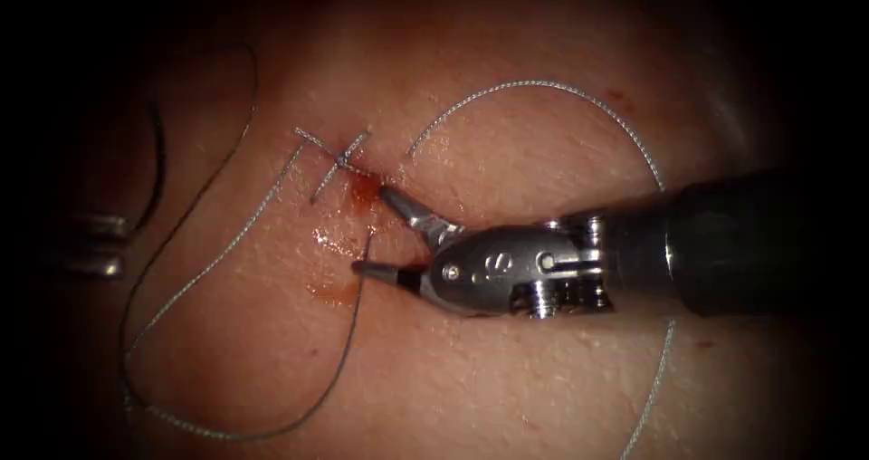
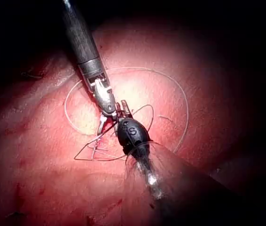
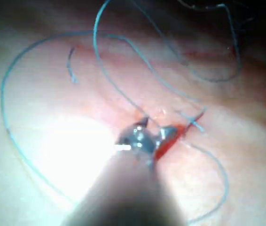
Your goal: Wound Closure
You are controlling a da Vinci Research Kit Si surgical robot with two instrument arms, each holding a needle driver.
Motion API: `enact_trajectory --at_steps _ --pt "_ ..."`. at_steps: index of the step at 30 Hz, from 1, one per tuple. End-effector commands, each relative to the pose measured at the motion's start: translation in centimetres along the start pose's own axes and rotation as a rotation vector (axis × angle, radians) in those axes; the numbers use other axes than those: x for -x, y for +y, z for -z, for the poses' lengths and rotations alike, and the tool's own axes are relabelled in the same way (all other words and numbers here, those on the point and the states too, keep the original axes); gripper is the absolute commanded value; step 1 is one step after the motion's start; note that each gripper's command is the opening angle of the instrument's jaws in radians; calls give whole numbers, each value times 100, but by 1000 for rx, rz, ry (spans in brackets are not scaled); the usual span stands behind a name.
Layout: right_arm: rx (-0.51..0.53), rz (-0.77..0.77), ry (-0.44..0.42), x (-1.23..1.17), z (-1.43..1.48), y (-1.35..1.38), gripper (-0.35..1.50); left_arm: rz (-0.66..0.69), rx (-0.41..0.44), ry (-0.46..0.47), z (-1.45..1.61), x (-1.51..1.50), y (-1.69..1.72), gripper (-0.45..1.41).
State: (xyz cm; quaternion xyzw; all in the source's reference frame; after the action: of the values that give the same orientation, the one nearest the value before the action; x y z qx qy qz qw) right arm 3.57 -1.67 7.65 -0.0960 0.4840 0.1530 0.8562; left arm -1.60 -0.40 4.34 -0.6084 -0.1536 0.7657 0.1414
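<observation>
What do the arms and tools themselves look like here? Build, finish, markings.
The right arm's tool has two slim, tapered silver metal jaws on a shiny metal wrist with round pins, screws and a stamped S-like mark, on a dark matte tube shaft. In the left wrist view, a second tool shows the same build: grey tube shaft, silver collar and jointed metal wrist. No cables or sleeves visible.

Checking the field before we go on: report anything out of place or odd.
Red fluid is smeared on the tissue below the knot. Thread sprawls in loose loops. The right tool stands open over the cut, holding nothing. The needle can't be made out.
</observation>
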Motion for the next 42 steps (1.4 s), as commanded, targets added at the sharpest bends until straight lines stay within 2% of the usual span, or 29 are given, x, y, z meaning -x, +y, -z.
enact_trajectory --at_steps 1,2,5,6,7,14,17,18,19,21,23,26,27,32,33,35,37,39,42 --pt "-10 0 7 1 -7 -9 57 1 2 0 -6 6 2 -45" --pt "-10 0 7 1 -7 -9 57 1 2 0 -6 6 2 -45" --pt "-57 4 22 0 -9 -16 2 2 0 0 -8 5 1 -45" --pt "-71 6 25 0 -9 -18 -30 2 0 0 -8 5 1 -45" --pt "-80 15 28 0 -7 -20 -35 2 0 0 -8 5 2 -45" --pt "-138 30 29 -6 26 -36 -35 -4 0 0 -8 5 2 -45" --pt "-155 47 29 -11 65 -58 -35 -3 1 0 -6 3 3 -45" --pt "-165 60 29 -15 94 -74 -35 -2 0 0 -7 3 3 -45" --pt "-165 63 28 -17 106 -81 -35 -7 0 0 -7 2 3 -45" --pt "-191 79 34 -33 158 -116 -35 -7 -3 0 -9 1 4 -45" --pt "-200 82 40 -47 179 -136 -35 -6 -7 -2 -11 1 4 -45" --pt "-228 84 54 -69 200 -161 -35 -6 -8 -2 -12 0 4 -45" --pt "-247 90 64 -85 213 -176 -35 -6 -5 -1 -11 0 5 -45" --pt "-289 85 74 -117 235 -197 -35 -6 -2 0 -8 0 5 -45" --pt "-290 74 75 -125 238 -194 -13 -11 -2 0 -7 0 5 -45" --pt "-260 57 95 -129 240 -184 59 -11 -1 0 -7 0 5 -45" --pt "-219 30 87 -130 242 -162 103 -11 -1 0 -6 0 5 -45" --pt "-210 15 75 -125 242 -140 108 -12 0 1 -6 0 5 -45" --pt "-204 5 71 -122 241 -127 106 -12 1 1 -5 0 4 -45"
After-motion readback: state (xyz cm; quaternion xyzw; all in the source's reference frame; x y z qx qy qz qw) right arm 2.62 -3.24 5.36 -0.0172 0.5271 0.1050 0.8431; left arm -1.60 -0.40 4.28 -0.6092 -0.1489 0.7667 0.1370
